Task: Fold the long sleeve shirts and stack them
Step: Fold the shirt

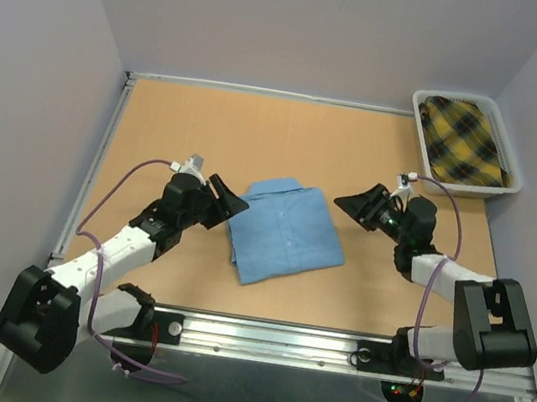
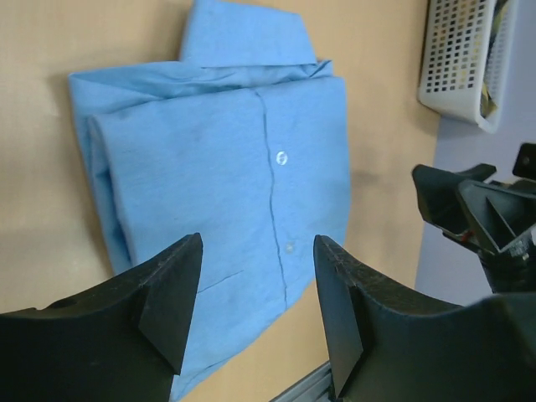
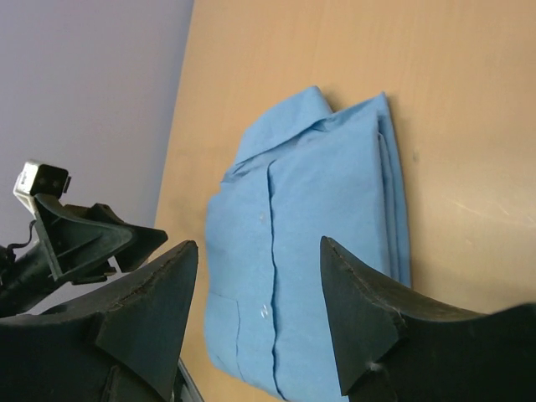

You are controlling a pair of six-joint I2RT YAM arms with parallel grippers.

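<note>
- Closest to my left wrist lens are the two black fingers of the left pincer [image 2: 258, 251]. They are spread apart and released, with nothing between them.
- Just past those fingertips lies the plain light blue long sleeve shirt [image 2: 218, 151]. It is folded into a compact rectangle with the button front up and the collar at the end farthest from this pincer.
- From overhead, this pincer's tips sit right at the shirt's near edge. They don't touch the cloth.
- The right pincer [image 3: 258, 251] has its black fingers parted as well and grips nothing.
- The folded shirt lies ahead of the right pincer too, collar end away from it. A strip of the bare tan board tabletop [image 1: 208, 131] shows between its tips and the cloth.
- The two pincers face each other across the shirt, one on each side.
- Well behind the right pincer, at the far corner of the tabletop, stands a white perforated plastic basket [image 1: 471, 98].
- A yellow-and-black plaid cloth [image 1: 465, 139] lies bundled inside the basket.
</note>
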